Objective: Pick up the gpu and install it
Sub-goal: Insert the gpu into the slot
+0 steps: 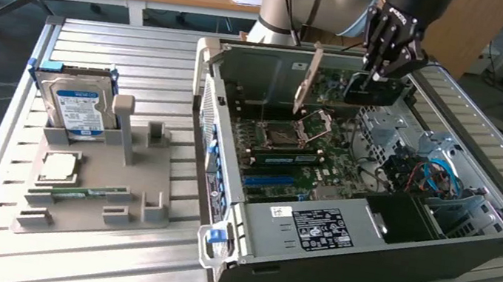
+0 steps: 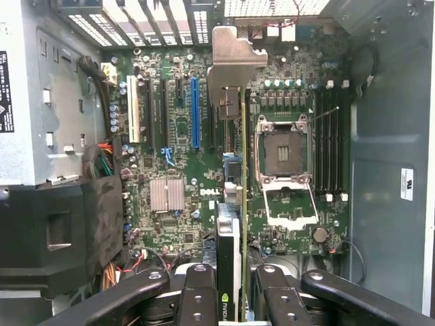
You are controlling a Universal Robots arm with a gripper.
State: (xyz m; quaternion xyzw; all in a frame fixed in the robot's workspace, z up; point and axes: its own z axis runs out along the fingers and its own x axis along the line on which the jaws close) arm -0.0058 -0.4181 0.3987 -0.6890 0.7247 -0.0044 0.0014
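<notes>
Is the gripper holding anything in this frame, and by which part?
Yes. The gripper holds the gpu, jaws closed across its two faces at the end opposite its metal bracket, above the open computer case.

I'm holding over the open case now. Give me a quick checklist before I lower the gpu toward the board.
1. Grip: gripper shut on the gpu: ok.
2. Orientation: card edge-on to the motherboard, metal bracket toward the rear slot openings: ok.
3. Blue slot free of any card: ok.
4. Card lined up over its slot: cannot tell.
5. Card seated: not ok; the exterior view shows it above the board.
6. Cable bundle sits at the case wall, apart from the card: ok.
</notes>
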